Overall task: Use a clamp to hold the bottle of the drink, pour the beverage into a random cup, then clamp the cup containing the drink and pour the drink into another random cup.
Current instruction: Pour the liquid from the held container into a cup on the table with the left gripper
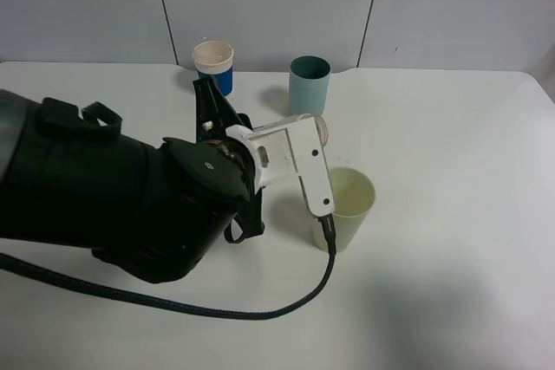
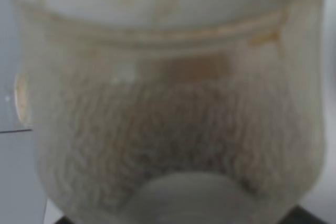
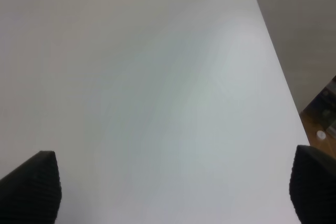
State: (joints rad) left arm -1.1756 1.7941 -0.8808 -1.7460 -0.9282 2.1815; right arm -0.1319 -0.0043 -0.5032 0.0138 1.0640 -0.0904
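Note:
My left gripper (image 1: 305, 152), white at the end of the bulky black arm, is shut on the bottle (image 1: 322, 129). It holds the bottle tipped by the far left rim of the pale yellow-green cup (image 1: 349, 205). Only a bit of the bottle's round rim shows past the white plate. In the left wrist view the translucent bottle (image 2: 173, 114) fills the frame, and the beverage shows only as a blurred brownish film inside its wall. The teal cup (image 1: 310, 84) stands upright behind. My right gripper (image 3: 173, 192) hangs open over bare table, its black fingertips (image 3: 31, 187) far apart.
A blue-banded white paper cup (image 1: 214, 64) stands at the back, left of the teal cup. A black cable (image 1: 260, 311) loops across the white table (image 1: 451, 179) in front of the yellow-green cup. The table's right edge (image 3: 273, 72) and the floor beyond show in the right wrist view.

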